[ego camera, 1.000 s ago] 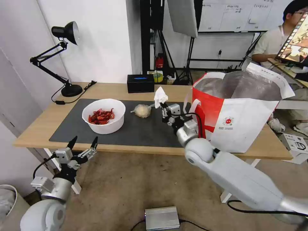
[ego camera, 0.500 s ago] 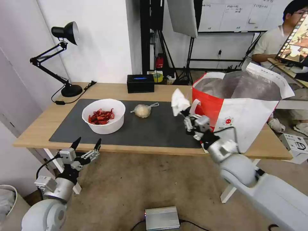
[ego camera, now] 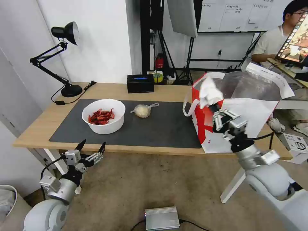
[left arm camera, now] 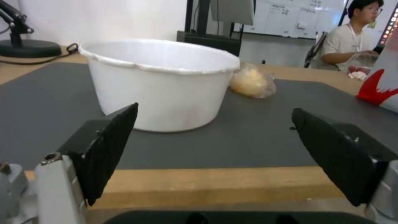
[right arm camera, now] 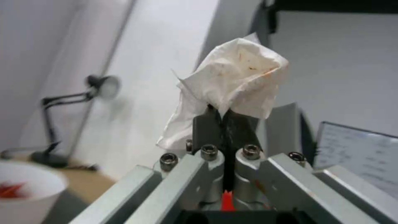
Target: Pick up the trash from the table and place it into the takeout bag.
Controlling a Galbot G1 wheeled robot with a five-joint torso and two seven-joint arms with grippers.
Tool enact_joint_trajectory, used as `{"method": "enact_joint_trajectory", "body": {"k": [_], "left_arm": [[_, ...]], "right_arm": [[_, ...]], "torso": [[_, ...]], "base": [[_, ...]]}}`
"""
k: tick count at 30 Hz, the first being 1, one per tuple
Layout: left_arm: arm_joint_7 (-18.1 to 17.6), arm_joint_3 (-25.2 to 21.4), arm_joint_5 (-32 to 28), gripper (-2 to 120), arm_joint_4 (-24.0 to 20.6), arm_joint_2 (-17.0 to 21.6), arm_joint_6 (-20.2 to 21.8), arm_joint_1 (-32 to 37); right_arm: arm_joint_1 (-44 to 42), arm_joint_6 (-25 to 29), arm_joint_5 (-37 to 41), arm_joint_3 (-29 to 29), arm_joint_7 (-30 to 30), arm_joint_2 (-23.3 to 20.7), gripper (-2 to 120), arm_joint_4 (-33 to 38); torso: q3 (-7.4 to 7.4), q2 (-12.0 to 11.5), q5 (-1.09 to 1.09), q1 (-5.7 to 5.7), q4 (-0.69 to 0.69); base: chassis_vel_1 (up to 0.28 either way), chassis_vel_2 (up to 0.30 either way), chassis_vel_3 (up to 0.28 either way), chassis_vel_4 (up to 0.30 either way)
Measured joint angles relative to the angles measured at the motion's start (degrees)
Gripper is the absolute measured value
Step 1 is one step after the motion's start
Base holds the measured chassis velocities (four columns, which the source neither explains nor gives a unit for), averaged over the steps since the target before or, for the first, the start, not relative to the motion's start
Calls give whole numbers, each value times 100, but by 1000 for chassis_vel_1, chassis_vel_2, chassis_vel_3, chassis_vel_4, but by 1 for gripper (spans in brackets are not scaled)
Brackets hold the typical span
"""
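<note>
On the bench a mat carries the bowl at left and the knotted bag just right of it. The takeout bag stands at the bench's right end. The tissue box sits behind the mat, the lamp at the back left.

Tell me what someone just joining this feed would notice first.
Probably the right gripper raised at the near rim of the takeout bag, shut on a crumpled white tissue with faint orange stains. Next, the white bowl of red crayfish shells on the dark mat, with the small knotted bag beside it. The left gripper hangs open just off the table's near edge, facing the bowl.
</note>
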Motion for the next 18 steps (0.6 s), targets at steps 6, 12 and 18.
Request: {"method": "enact_joint_trajectory", "body": {"k": [6, 12, 18], "left_arm": [[-1, -5, 3, 100, 23, 2, 0, 120], [0, 6, 3, 100, 55, -2, -2, 114], [-3, 86, 3, 100, 56, -6, -2, 52]], "right_arm": [[37, -229, 337, 540, 252, 79, 0, 59], [200, -853, 994, 953, 596, -210, 0, 112], [375, -1838, 1922, 1294, 828, -740, 0, 205]], "torso": [[0, 0, 0, 0, 0], [0, 0, 0, 0, 0], [0, 0, 0, 0, -1]], "base": [[0, 0, 0, 0], [0, 0, 0, 0], [0, 0, 0, 0]]}}
